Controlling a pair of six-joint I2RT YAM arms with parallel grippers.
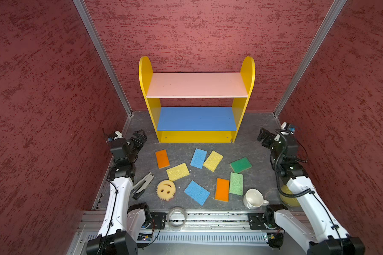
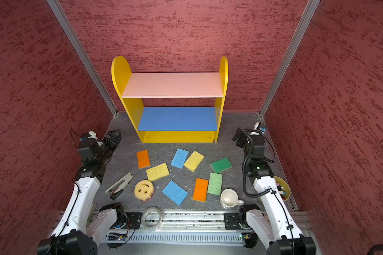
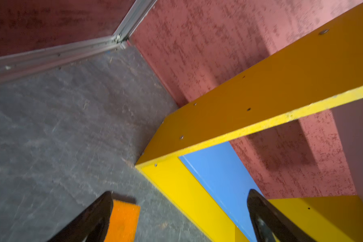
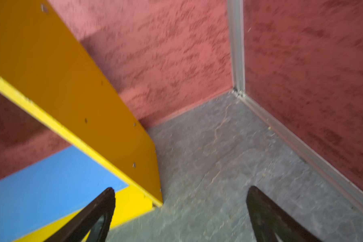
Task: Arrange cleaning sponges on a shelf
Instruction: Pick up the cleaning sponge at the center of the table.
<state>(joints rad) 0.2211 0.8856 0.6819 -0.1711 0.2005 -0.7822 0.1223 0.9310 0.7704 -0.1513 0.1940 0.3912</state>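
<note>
The shelf [image 1: 197,85] stands against the back wall with its pink, blue and yellow boards bare. Several cleaning sponges lie flat on the grey floor in front of it: orange [image 1: 162,158], blue [image 1: 198,158], yellow [image 1: 213,161], dark green [image 1: 240,165], yellow [image 1: 177,171], a round smiley one [image 1: 166,189], blue [image 1: 196,192], orange [image 1: 222,189] and light green [image 1: 236,183]. My left gripper [image 1: 139,134] hovers open left of the shelf [image 3: 260,100], with an orange sponge [image 3: 124,220] just below it. My right gripper [image 1: 262,134] hangs open right of the shelf [image 4: 71,94], holding nothing.
A white mug [image 1: 253,198] stands upright near the front right. A clear tape ring [image 1: 176,218] sits on the front rail and a stapler [image 1: 142,185] lies at the front left. A yellow bowl [image 2: 282,191] sits under the right arm. Red walls close in three sides.
</note>
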